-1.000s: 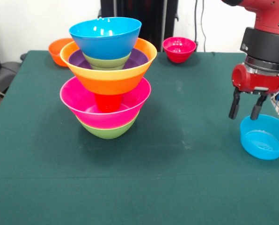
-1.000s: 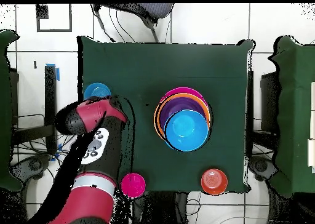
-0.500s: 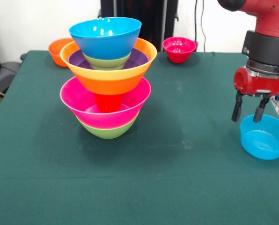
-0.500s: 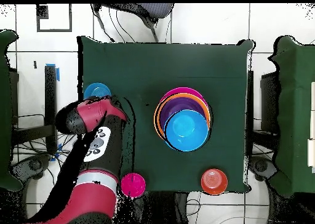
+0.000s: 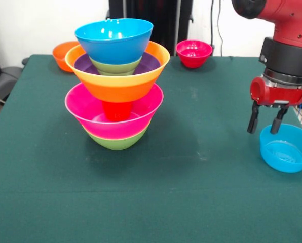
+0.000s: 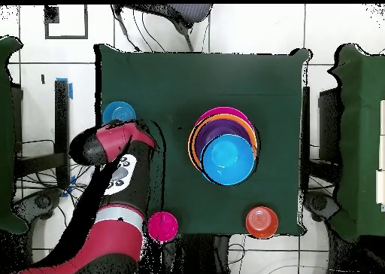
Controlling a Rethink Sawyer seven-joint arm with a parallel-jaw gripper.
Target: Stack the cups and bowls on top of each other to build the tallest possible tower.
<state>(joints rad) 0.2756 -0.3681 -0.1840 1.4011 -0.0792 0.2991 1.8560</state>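
The tower [image 5: 116,86] stands left of centre in the front view: green and pink bowls lowest, the red cup [image 5: 116,110] inside the pink one, then wide orange, purple, green, and a blue bowl [image 5: 114,39] on top. From overhead the tower [image 6: 224,146] shows as nested rings. A small blue bowl [image 5: 286,148] sits near the table's right edge; it also shows overhead [image 6: 118,113]. My gripper [image 5: 264,123] hangs open and empty just above that bowl's far-left rim.
A small red-pink bowl [image 5: 193,53] and a small orange bowl [image 5: 65,54] sit at the far edge by the robot. Overhead they show as the pink bowl [image 6: 162,226] and the orange bowl [image 6: 261,221]. The arm [image 6: 113,165] covers the table's left side overhead.
The gripper has shifted slightly down beside the small blue bowl, staying open. The tower and bowls have not moved.
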